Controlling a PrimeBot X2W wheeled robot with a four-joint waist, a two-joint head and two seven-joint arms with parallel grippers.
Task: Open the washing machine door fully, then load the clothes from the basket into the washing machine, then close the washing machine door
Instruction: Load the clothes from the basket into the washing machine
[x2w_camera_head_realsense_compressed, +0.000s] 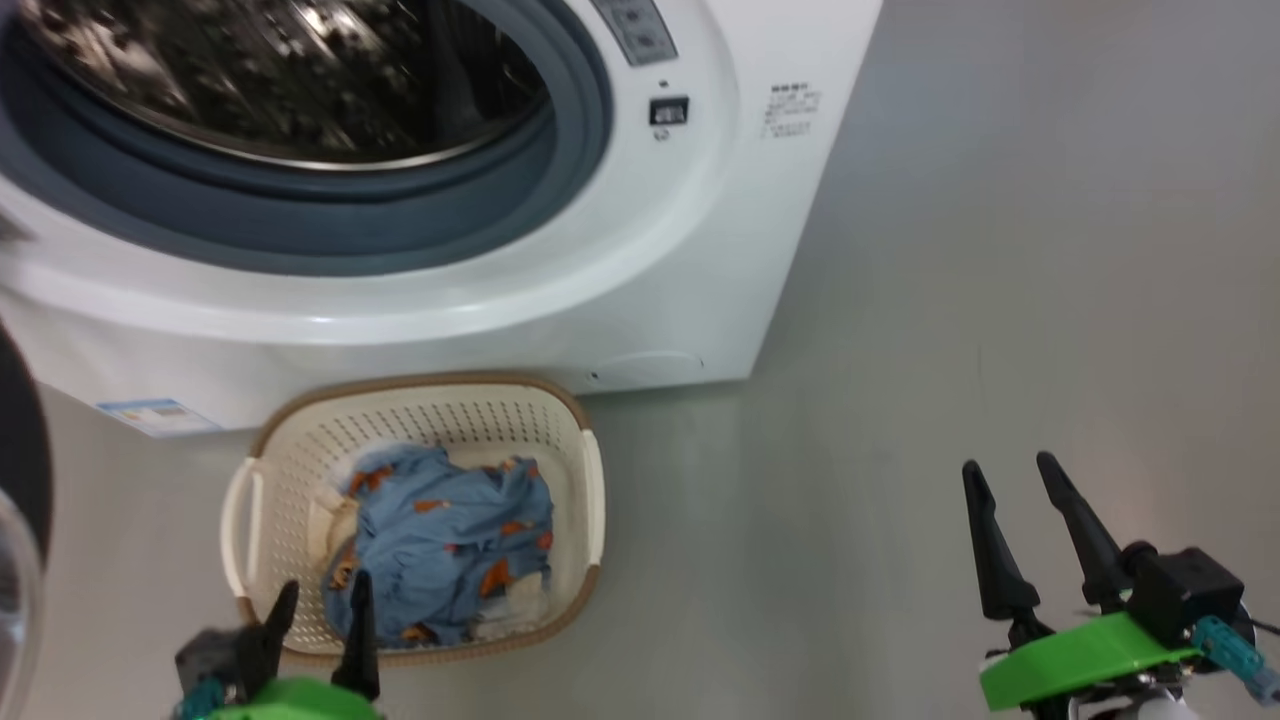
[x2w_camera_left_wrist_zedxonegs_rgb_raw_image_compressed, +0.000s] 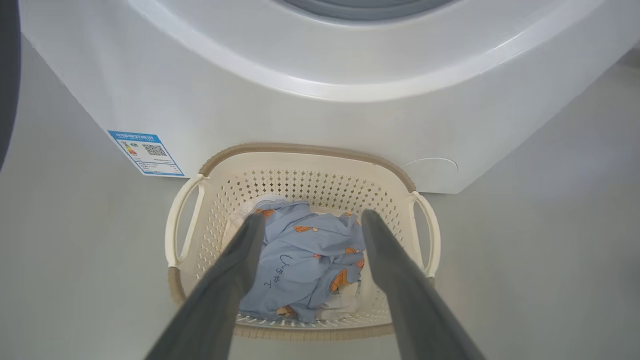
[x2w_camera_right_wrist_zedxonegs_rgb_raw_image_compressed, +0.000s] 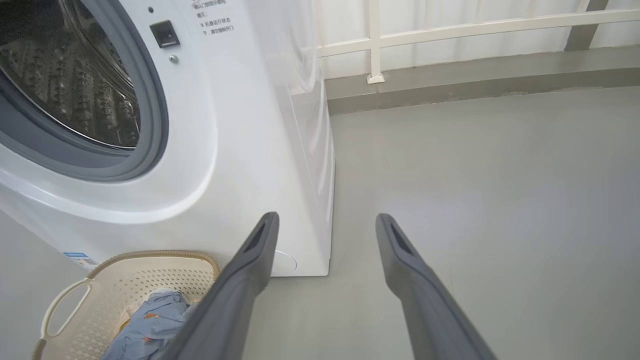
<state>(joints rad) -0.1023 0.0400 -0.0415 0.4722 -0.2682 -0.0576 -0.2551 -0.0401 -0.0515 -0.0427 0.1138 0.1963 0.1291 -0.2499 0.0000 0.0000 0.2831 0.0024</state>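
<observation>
The washing machine door stands open at nine o'clock. The clothes sit in the basket at six o'clock of the washing machine. The left gripper hovers above, fingers spread and empty, ready to grab. The right gripper hangs at three o'clock, splayed, keeping clear.

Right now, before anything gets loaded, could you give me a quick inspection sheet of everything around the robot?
surface: plain grey floor, dry-looking.
job's things: washing machine with its steel drum exposed; washing machine door swung open at the left edge; basket on the floor against the machine's front; clothes bundled inside it.
clutter: nothing seen.
grippers: left gripper open, poised over the basket, fingers either side of the clothes in its wrist view; right gripper open over bare floor, holding nothing.
cables: nothing seen.
surroundings: white railing behind; blue label sticker low on the machine.
</observation>
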